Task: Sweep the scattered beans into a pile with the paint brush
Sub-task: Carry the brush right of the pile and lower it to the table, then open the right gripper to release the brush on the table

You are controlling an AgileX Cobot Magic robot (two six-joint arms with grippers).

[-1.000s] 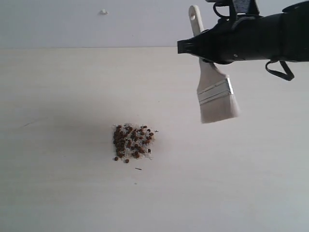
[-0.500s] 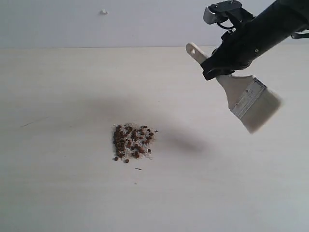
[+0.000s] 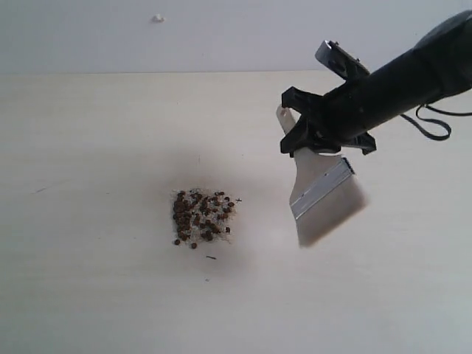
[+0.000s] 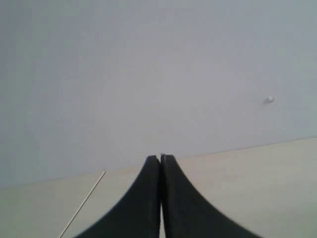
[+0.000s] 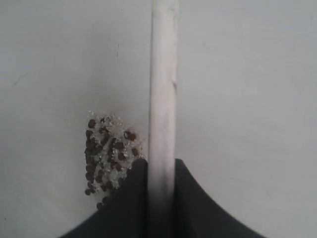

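While the right gripper [image 3: 301, 127] reaches in from the right of the exterior view, its jaws are pinched on the pale wooden handle of the paint brush [image 3: 321, 188]. The right wrist view confirms the grip: the gripper [image 5: 162, 166] has one dark finger on each side of the handle, and the brush [image 5: 163, 74] runs straight out from it.

- Brush attitude: tilted. The handle end pokes out on the far-left side of the gripper, and the silver band and bristles slant down toward the near right.
- The bristles are blurred. Cannot tell whether their tips touch the table [image 3: 96, 295].
- The beans [image 3: 200, 218] lie in one compact reddish-brown cluster to the left of the brush, clearly apart from the bristles. White crumbs are mixed through them. A couple of single beans sit just off the near edge.
- A small dark sliver [image 3: 212, 257] lies just nearer than the cluster.
- In the right wrist view the beans [image 5: 106, 151] sit just beside the handle, partly hidden behind one finger.

The left gripper [image 4: 160, 163] appears only in its own wrist view. Its fingers are pressed together with nothing between them, and it faces the far table edge and the grey wall [image 4: 148, 59]. A white speck [image 4: 269, 100] sits on that wall.
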